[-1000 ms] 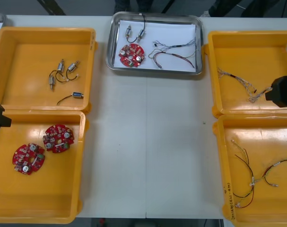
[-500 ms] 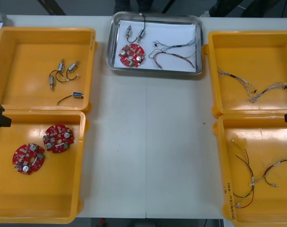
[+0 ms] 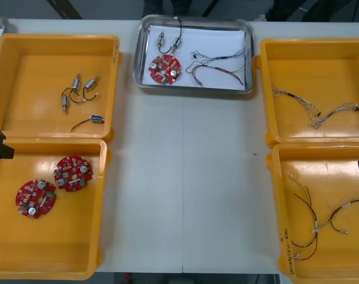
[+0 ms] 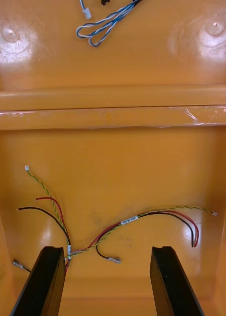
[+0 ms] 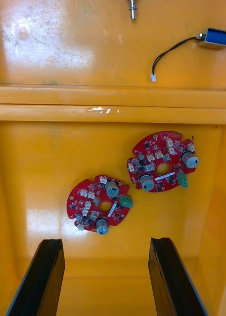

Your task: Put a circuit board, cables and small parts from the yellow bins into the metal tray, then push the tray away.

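While its fingers (image 4: 43, 279) stand apart, right gripper (image 4: 108, 253) hangs just short of cables (image 4: 130, 220).
Left gripper (image 5: 106, 245), likewise spread, faces two circuit boards (image 5: 162, 162).

We can read no text: the dark handwriting (image 3: 284, 251) on the rim of the near right yellow bin (image 3: 275, 195) and the small white tag (image 4: 131, 220) on a red and black cable (image 4: 167, 214) are too small to make out.

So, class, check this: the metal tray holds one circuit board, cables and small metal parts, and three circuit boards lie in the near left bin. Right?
Not quite. The near left bin holds two circuit boards, not three; the front view shows it. The metal tray does hold one board, cables and small metal parts.
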You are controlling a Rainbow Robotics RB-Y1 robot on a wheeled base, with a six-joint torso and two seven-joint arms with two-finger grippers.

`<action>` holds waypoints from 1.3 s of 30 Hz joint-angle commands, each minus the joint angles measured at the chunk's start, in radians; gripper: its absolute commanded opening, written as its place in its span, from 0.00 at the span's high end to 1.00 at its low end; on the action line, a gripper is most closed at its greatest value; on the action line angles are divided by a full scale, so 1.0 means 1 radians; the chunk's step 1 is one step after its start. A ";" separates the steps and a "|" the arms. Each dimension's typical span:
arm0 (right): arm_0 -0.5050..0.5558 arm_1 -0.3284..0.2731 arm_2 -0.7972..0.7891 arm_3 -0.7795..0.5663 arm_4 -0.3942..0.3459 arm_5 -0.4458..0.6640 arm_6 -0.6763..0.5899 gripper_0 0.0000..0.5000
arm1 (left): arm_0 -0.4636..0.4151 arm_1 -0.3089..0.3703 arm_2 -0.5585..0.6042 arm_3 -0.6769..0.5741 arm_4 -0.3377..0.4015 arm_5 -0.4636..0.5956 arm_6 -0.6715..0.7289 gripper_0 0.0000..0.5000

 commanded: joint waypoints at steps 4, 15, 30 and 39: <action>0.027 -0.046 -0.032 -0.031 -0.012 0.002 0.014 0.00 | 0.014 0.043 0.030 -0.026 0.006 0.006 -0.081 0.00; 0.027 -0.046 -0.032 -0.031 -0.012 0.002 0.014 0.00 | 0.014 0.043 0.030 -0.026 0.006 0.006 -0.081 0.00; 0.027 -0.046 -0.032 -0.031 -0.012 0.002 0.014 0.00 | 0.014 0.043 0.030 -0.026 0.006 0.006 -0.081 0.00; 0.027 -0.046 -0.032 -0.031 -0.012 0.002 0.014 0.00 | 0.014 0.043 0.030 -0.026 0.006 0.006 -0.081 0.00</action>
